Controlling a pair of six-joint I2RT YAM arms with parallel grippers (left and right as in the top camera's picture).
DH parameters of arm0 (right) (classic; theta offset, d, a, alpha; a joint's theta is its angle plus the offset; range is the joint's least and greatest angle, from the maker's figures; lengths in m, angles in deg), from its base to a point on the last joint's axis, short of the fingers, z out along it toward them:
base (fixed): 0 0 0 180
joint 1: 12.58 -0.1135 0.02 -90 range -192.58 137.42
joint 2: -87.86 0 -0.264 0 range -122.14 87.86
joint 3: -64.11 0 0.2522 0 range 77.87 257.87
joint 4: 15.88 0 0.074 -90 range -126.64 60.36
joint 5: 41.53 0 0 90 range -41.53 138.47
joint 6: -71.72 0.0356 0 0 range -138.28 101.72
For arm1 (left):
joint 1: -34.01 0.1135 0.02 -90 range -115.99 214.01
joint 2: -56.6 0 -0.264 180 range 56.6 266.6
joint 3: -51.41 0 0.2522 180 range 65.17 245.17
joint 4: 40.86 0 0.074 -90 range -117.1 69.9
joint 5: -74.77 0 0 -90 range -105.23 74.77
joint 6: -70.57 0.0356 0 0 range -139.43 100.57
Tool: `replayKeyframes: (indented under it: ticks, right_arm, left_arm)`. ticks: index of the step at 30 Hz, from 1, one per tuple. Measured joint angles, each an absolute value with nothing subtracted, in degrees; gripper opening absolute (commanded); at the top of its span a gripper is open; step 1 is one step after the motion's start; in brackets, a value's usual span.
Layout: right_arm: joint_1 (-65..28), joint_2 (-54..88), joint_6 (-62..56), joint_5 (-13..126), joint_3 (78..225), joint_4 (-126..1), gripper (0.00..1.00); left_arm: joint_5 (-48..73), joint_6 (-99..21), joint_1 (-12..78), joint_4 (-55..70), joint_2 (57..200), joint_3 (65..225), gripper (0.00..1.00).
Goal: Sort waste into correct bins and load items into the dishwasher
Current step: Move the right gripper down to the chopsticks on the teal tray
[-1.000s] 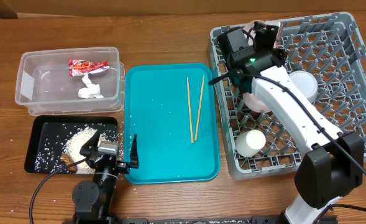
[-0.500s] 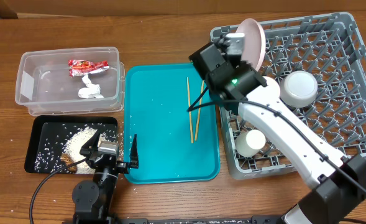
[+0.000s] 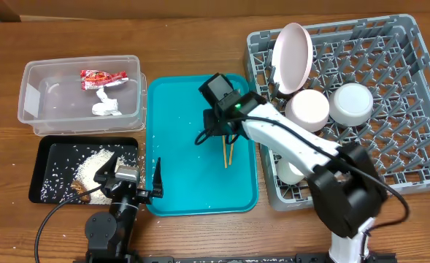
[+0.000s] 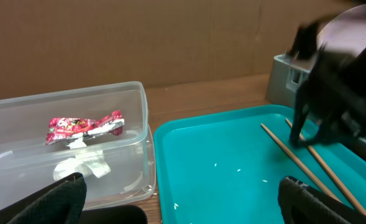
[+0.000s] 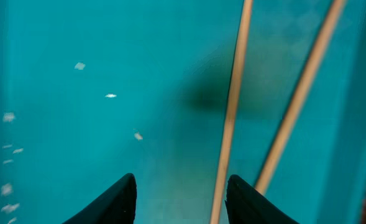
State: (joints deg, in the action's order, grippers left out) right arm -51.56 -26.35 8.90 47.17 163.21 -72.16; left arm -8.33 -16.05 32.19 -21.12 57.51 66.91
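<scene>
the left half of the teal tray [image 3: 178, 146] is bare but for a few rice grains [image 5: 110, 95], with room to pass. one chopstick [image 5: 232, 112] lies between the spread fingers [image 5: 117, 199] of the right gripper [image 5: 181, 193], the other chopstick [image 5: 301, 93] just beside. the dish rack [image 3: 262, 157] wall stands close along the tray's right edge.

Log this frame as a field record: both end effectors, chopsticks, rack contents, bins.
left end effector: open, empty, at the teal tray's near-left edge
right end effector: open, empty, low over the chopsticks
chopsticks: two, lying on the teal tray
dish rack: plate on edge, two bowls, cup
clear tub: red wrapper, napkin
black tray: rice, brown scraps
</scene>
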Motion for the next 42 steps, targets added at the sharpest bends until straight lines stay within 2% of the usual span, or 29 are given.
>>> replayKeyframes:
  ticks: [4, 8, 12, 14, 15, 22, 27, 33, 37, 41, 42]
  right_arm:
    - [-51.56, -29.78, 10.25, 47.13, 163.12, -72.34, 0.42]
    - [-51.47, -31.75, 11.85, 47.43, 163.08, -72.75, 0.27]
    - [-51.23, -31.9, 13.36, 49.1, 163.03, -73.01, 0.27]
    - [-51.23, -31.9, 14.6, 49.75, 163.01, -74.44, 0.08]
    - [-51.21, -31.9, 15.28, 49.99, 163.01, -75.16, 0.04]
    - [-51.23, -31.88, 19.61, 51.04, 163.3, -78.3, 0.04]
    - [-51.23, -30.59, 18.04, 50.91, 164.91, -81.39, 0.04]
    - [-50.68, -19.34, 12.79, 46.06, 169.61, -81.41, 0.04]
    - [-45.79, -10.53, 7.39, 41.93, 172.1, -83.44, 0.04]
    - [-38.73, -10.07, 3.41, 41.56, 172.67, -86.06, 0.04]
    - [-37.2, -10.88, 2.5, 42.91, 172.61, -86.28, 0.09]
  left_arm:
    - [-8.33, -16.05, 32.19, -21.12, 57.51, 66.91, 1.0]
    - [-8.33, -16.05, 32.19, -21.12, 57.51, 66.91, 1.0]
    - [-8.33, -16.05, 32.19, -21.12, 57.51, 66.91, 1.0]
    - [-8.33, -16.05, 32.19, -21.12, 57.51, 66.91, 1.0]
    - [-8.33, -16.05, 32.19, -21.12, 57.51, 66.91, 1.0]
    - [-8.33, -16.05, 32.19, -21.12, 57.51, 66.91, 1.0]
    - [-8.33, -16.05, 32.19, -21.12, 57.51, 66.91, 1.0]
    - [-8.33, -16.05, 32.19, -21.12, 57.51, 66.91, 1.0]
    - [-8.33, -16.05, 32.19, -21.12, 57.51, 66.91, 1.0]
    - [-8.33, -16.05, 32.19, -21.12, 57.51, 66.91, 1.0]
    - [-8.33, -16.05, 32.19, -21.12, 57.51, 66.91, 1.0]
